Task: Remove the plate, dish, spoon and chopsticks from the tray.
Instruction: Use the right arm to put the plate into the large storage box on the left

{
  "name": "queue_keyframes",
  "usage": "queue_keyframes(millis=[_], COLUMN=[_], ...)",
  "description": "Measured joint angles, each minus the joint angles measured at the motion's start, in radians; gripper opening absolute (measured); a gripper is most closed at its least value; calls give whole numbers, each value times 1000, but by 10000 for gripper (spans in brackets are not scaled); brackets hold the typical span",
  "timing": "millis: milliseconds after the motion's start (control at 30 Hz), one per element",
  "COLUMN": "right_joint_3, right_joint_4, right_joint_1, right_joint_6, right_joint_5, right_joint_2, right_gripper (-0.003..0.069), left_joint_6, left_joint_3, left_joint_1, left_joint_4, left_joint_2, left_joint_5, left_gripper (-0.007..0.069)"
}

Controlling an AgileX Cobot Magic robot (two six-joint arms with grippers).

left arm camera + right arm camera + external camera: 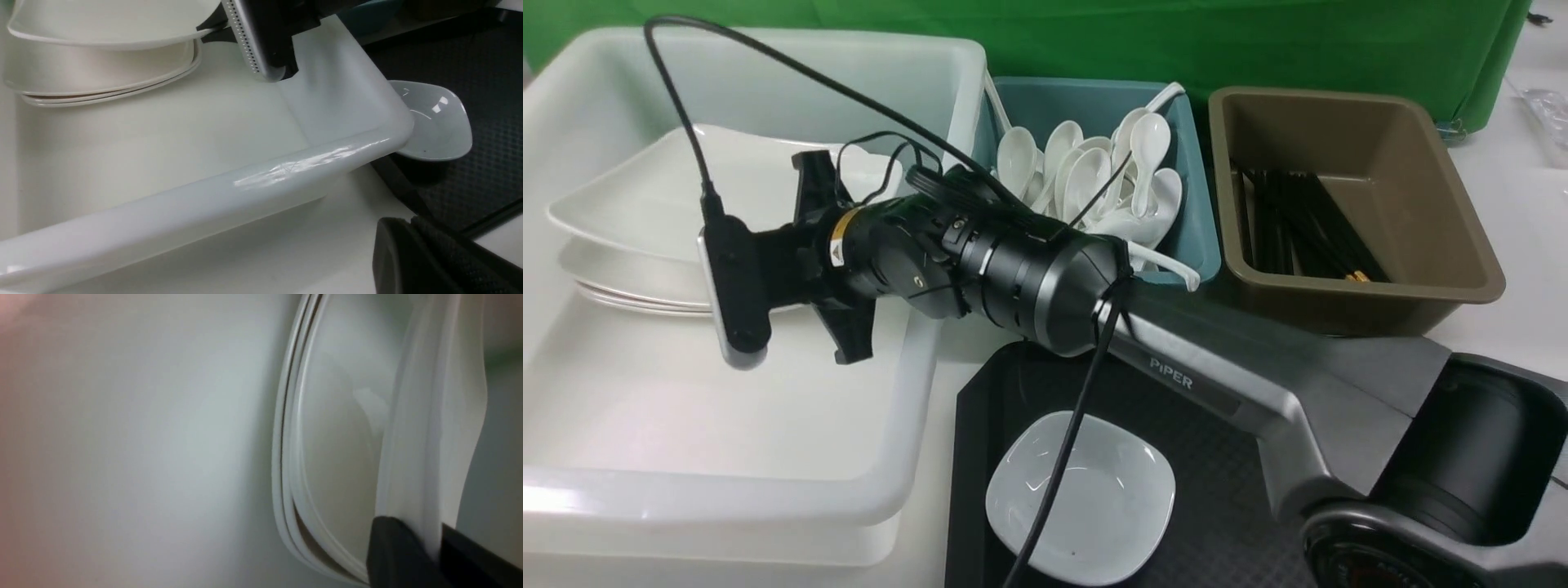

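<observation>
Now the right gripper (436, 543) pinches the plate (670, 188) by its edge over stacked plates (621, 294) in the white tub (727, 494). The left gripper (410, 237) is closed, and the dish (1086, 498) sits on the tray (1209, 531).

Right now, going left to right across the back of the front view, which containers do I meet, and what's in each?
white tub, with the plate gripped by the right end effector → teal bin of white spoons → brown bin of black chopsticks
</observation>
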Motion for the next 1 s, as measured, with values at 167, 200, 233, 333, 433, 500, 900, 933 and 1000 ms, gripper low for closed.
queue_keyframes(millis=[167,200,233,333,433,500,900,933,1000], right_joint_3=[-1,-1,-1,-1,-1,-1,-1,-1,-1], right_joint_4=[1,1,0,-1,-1,-1,-4,-4,-13], right_joint_1=[-4,-4,-4,-4,-4,-4,0,2,12], right_joint_6=[5,8,8,8,8,16,237,246,295], right_joint_5=[-46,-68,-80,-103,-114,-115,116,134,256], right_joint_2=[12,15,17,17,17,17,-63,-73,-144], right_gripper=[76,97,122,235,300,350,402,400,379], left_joint_6=[0,0,0,0,0,0,0,0,4], left_joint_3=[-1,-1,-1,-1,-1,-1,-1,-2,-2], left_joint_1=[0,0,0,0,0,0,0,0,0], left_joint_4=[-30,-37,-44,-62,-76,-79,-82,-82,-82], left_joint_2=[0,0,0,0,0,0,0,0,3], left_joint_5=[-1,-1,-1,-1,-1,-1,-15,-18,-36], left_gripper=[13,13,13,13,13,13,13,13,13])
